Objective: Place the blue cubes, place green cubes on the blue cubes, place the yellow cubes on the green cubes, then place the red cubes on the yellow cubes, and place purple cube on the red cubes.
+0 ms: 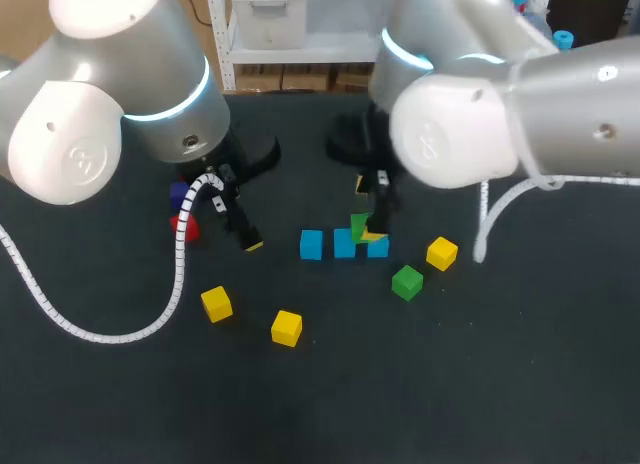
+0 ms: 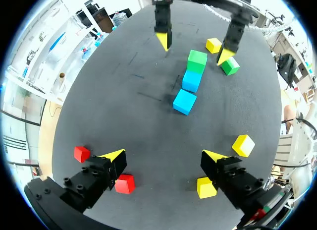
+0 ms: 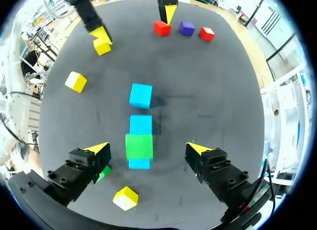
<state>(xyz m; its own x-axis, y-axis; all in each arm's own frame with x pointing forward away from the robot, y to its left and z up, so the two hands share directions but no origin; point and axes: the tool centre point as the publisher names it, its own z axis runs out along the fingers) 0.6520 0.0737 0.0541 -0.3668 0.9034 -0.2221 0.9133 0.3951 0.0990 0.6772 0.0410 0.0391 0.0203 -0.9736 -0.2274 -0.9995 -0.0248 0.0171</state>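
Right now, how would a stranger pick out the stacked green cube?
At the middle of the table, find a row of three blue cubes. The stacked green cube sits on top of it, under my open right hand; the other green cube lies on the table.

No legible text, number, label or sign appears in any of the 3 views. The joint cap of the left arm (image 1: 75, 162) and the joint cap of the right arm (image 1: 432, 144) each carry a faint embossed round emblem, too indistinct to read.
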